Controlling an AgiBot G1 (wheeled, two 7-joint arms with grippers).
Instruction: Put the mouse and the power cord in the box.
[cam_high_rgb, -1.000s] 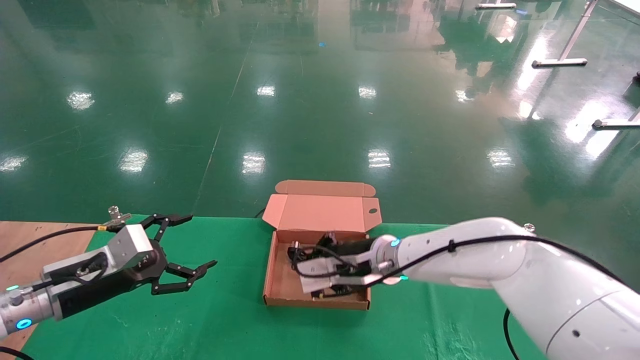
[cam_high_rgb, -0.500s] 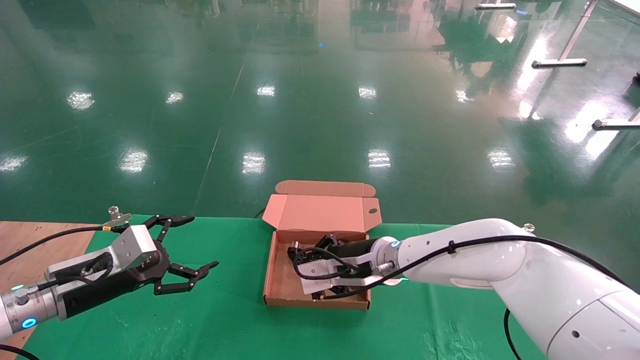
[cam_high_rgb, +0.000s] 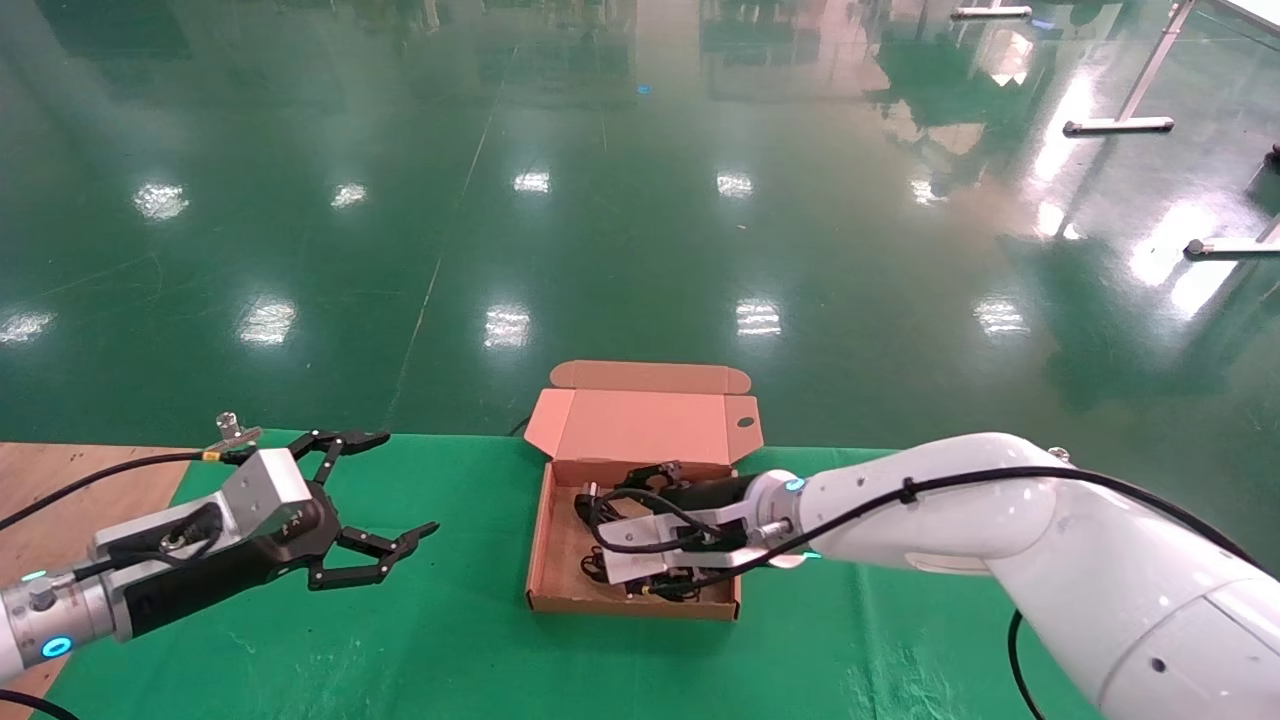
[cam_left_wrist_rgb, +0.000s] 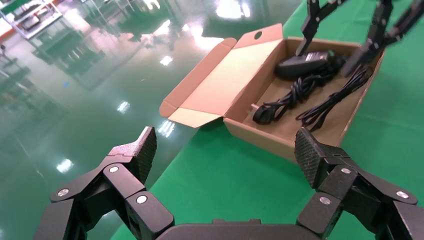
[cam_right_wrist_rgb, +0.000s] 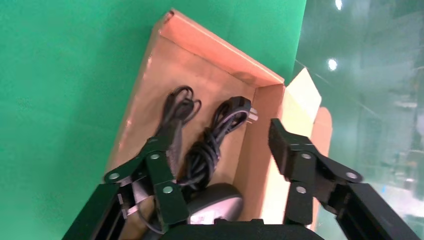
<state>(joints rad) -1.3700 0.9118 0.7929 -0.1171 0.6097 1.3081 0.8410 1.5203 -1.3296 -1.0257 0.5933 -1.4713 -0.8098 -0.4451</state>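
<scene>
Green-covered desk (cam_high_rgb: 450, 650) in front of a glossy green floor (cam_high_rgb: 640, 200), with a bare wooden strip showing at the desk's left edge. Two white robot arms, one to each side. One box (cam_high_rgb: 560, 585), shallow and pinkish-tan, set at the middle of the desk's far edge, its hinged flap lid (cam_high_rgb: 645, 425) thrown back upright past that edge, with one small round hole near the lid's right end. Right arm stretched in from the desk's right side, forearm level and low, reaching across the box's right wall, with the right gripper (cam_right_wrist_rgb: 222, 150) inside the box and its black fingers (cam_right_wrist_rgb: 160, 175) spread apart, released, holding nothing. One power cord (cam_left_wrist_rgb: 292, 97), thick and black, loosely bundled along the box floor, its chunky plug (cam_right_wrist_rgb: 240, 107) lying at the left wall near the far left corner. One mouse (cam_left_wrist_rgb: 302, 62), black and oval, lying in the box near the far wall, directly under the right gripper, a pale label on its face, writing too small to read. One thinner black cable (cam_left_wrist_rgb: 332, 100) bunched on the box floor beside the cord, toward the near wall. Left arm held low over the desk's left part, well apart from the box, the left gripper (cam_high_rgb: 365, 505) pointing toward the box with fingers wide open and empty.
</scene>
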